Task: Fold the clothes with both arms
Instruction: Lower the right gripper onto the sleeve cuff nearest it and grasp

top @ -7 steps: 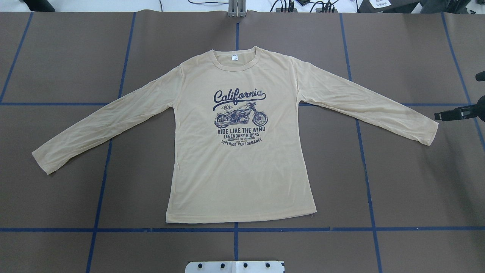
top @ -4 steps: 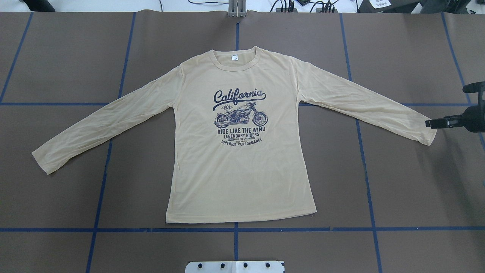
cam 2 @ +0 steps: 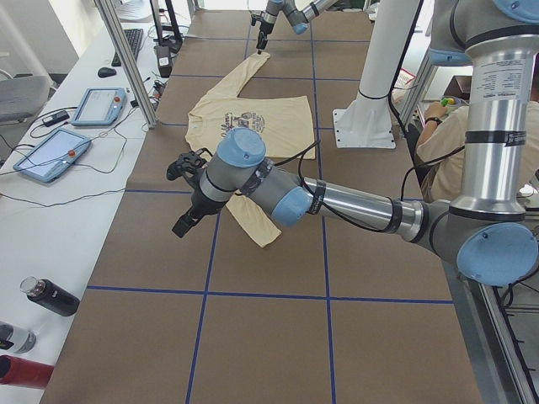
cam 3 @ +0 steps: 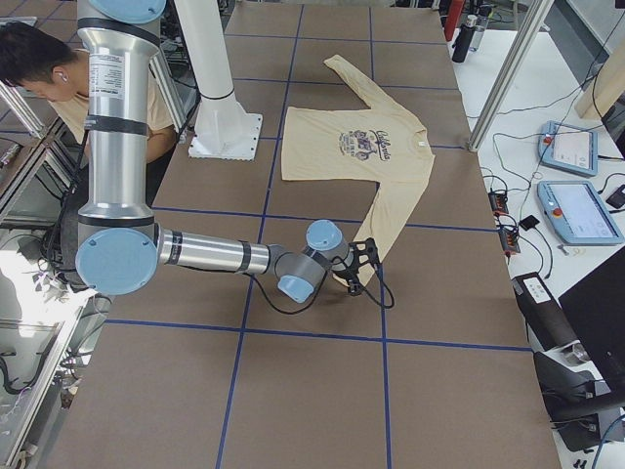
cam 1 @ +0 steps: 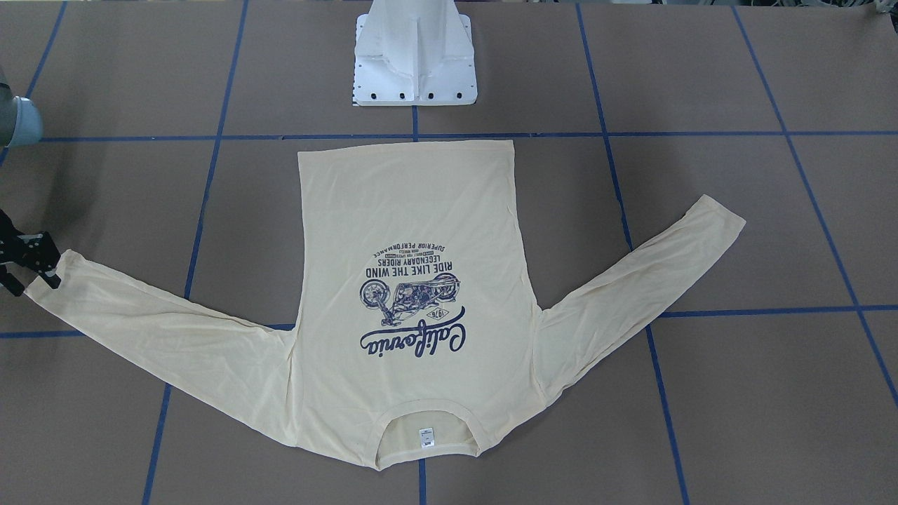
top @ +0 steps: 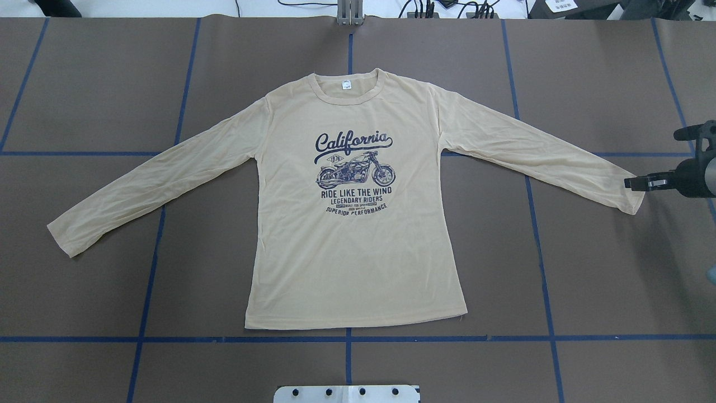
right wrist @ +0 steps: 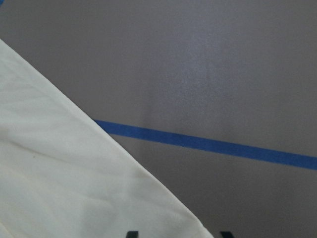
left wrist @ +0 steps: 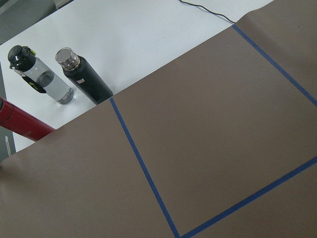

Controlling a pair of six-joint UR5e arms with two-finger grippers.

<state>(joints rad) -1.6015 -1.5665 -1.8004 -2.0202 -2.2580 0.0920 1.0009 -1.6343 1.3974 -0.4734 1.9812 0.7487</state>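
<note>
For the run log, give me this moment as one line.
shirt: flat, print up | right pincer: open at right-side cuff | left pincer: off shirt, state unclear | folds: none

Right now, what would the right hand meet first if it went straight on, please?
Most likely the sleeve cuff just ahead of the right hand, though its height above the table is unclear.

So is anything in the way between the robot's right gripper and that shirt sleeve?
Nothing visible. The right gripper hangs open right at the cuff of the shirt, with only bare brown table around it.
</note>
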